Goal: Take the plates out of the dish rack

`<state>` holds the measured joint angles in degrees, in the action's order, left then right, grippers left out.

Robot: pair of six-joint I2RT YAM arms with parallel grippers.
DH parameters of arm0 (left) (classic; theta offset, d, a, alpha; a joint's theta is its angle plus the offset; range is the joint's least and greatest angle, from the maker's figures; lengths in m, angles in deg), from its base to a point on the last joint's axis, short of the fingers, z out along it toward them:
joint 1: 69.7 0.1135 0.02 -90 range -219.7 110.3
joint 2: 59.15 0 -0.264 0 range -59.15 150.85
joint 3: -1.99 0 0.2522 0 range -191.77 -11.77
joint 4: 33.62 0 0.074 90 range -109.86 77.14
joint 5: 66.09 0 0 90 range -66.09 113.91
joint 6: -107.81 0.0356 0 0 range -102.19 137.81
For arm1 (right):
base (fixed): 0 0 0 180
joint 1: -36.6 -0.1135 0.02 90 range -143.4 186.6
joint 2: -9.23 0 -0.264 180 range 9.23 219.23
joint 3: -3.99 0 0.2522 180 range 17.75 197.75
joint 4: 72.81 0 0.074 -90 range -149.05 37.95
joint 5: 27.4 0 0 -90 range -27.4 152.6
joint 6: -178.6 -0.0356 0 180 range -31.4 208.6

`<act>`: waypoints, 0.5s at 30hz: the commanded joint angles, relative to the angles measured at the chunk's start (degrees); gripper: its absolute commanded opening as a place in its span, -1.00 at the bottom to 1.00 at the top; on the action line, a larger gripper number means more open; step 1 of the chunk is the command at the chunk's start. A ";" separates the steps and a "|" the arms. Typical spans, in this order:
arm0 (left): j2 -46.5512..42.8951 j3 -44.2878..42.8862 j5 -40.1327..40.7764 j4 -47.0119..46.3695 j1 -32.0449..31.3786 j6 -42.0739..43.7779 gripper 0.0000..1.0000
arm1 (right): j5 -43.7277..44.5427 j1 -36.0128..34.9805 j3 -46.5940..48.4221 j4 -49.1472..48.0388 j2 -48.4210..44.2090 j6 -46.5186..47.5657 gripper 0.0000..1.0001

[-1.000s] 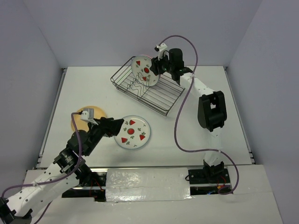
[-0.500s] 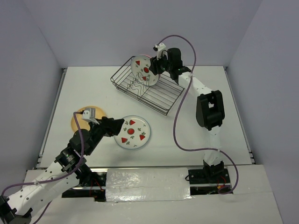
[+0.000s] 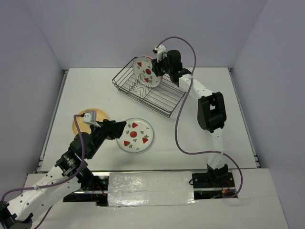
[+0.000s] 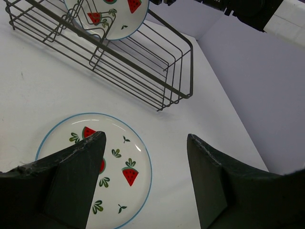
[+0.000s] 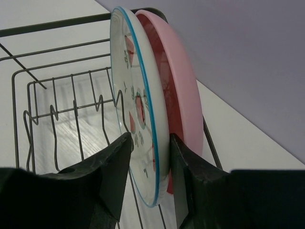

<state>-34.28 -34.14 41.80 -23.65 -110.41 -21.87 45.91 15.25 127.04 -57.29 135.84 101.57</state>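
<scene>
The dark wire dish rack [image 3: 164, 102] sits at the back of the table. A white fruit-print plate [image 3: 143, 71] stands upright in it, with the pink plate [image 5: 183, 81] right behind it. My right gripper [image 3: 160, 69] straddles the white plate's rim [image 5: 143, 109]. Its jaws are partly closed: one finger touches the plate's back, and a small gap shows at the front. My left gripper [image 3: 121, 128] is open and empty, high over the left edge of a second fruit-print plate [image 3: 135, 135] lying flat on the table. The tan-orange plate [image 3: 97, 114] lies flat, half hidden under my left arm.
The rack's wavy wire divider [image 5: 52, 114] and near wall [image 4: 143, 62] stand close to the upright plates. Purple walls enclose the table on three sides. A purple cable [image 3: 178, 119] hangs along the right arm.
My right gripper has pushed further left onto the upright white plate, and the plate has shifted slightly left. The left arm has not moved.
</scene>
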 commanded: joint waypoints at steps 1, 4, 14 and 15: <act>-0.60 -0.74 1.00 -1.75 -0.25 -0.57 0.62 | 0.60 -1.60 0.66 0.97 1.28 0.04 -0.12; -0.43 -0.74 1.09 -1.74 -0.25 -0.40 0.62 | 1.22 -1.60 0.66 0.53 1.10 -0.05 -0.34; -0.08 -0.83 1.27 -1.83 -0.25 -0.40 0.62 | 6.14 -2.39 1.71 -1.58 -0.22 0.39 -1.00; -0.16 -0.83 1.18 -1.83 -0.25 -0.40 0.62 | 6.40 -2.56 2.06 -1.58 -0.31 0.56 -1.00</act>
<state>-34.28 -34.14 42.28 -23.30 -110.41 -21.85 51.86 14.20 127.04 -57.53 136.28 103.13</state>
